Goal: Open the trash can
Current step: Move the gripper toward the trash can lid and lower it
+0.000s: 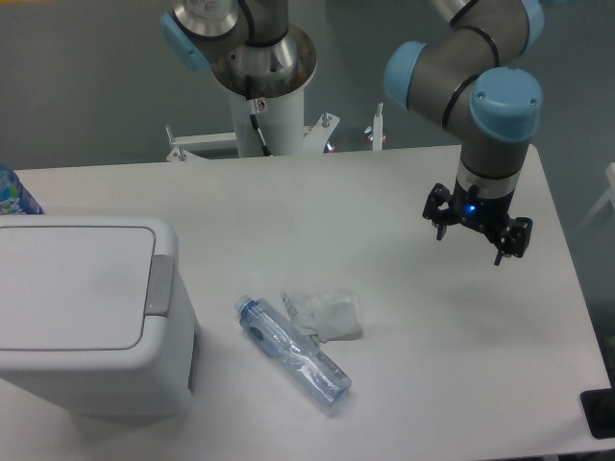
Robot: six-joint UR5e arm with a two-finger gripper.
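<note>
**Well apart: bin at lower left, gripper at right**

Currently the bin (91, 317) is sitting at the lower left of the frame, its lid (72, 286) lying flat and closed. The gripper (477, 233) is hanging over the table (432, 365) at the right of the frame, well apart from the bin, with the bottle (293, 351) and a crumpled wrapper (325, 314) lying between them. Its two dark fingers are pointing down and standing apart, clamping nothing; a small blue light is glowing on the wrist above them.

The bin is showing as a large boxy white plastic body with rounded corners. Its lid is looking smooth and matte, and a grey rectangular tab (160, 284) is running along the lid's right edge, facing the gripper's side of the table.

The bottle is lying on its side just right of the bin, clear and bluish, with its cap end pointing toward the upper left. The wrapper is touching it, looking like thin, wrinkled translucent plastic.

The arm (476, 72) is showing grey metal tubes with pale blue joint caps, reaching down from the upper right. The table is presenting a plain white, smooth surface.
</note>
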